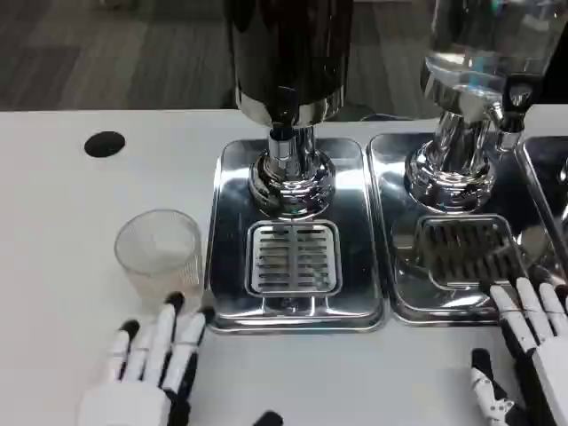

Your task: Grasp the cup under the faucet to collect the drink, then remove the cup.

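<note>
cup (159, 251) | clear thin plastic, looks light, crushable, slippery | left hand (149, 366) fingers spread, empty, just below it | grip mid-wall gently

A white table (53, 266) occupies most of the head view, its far edge running level across the upper part of the picture. The surface is matte and evenly lit, with soft shadows only. A black round hole (105, 144) sits in the tabletop at 10 o'clock, near the far edge. Beyond the table, from 10 to 12 o'clock, lies a floor (115, 53) of grey wood-look planks laid on a diagonal, darker than the table. At 1 o'clock the floor is dim and indistinct. Walls and windows cannot be made out.
</note>
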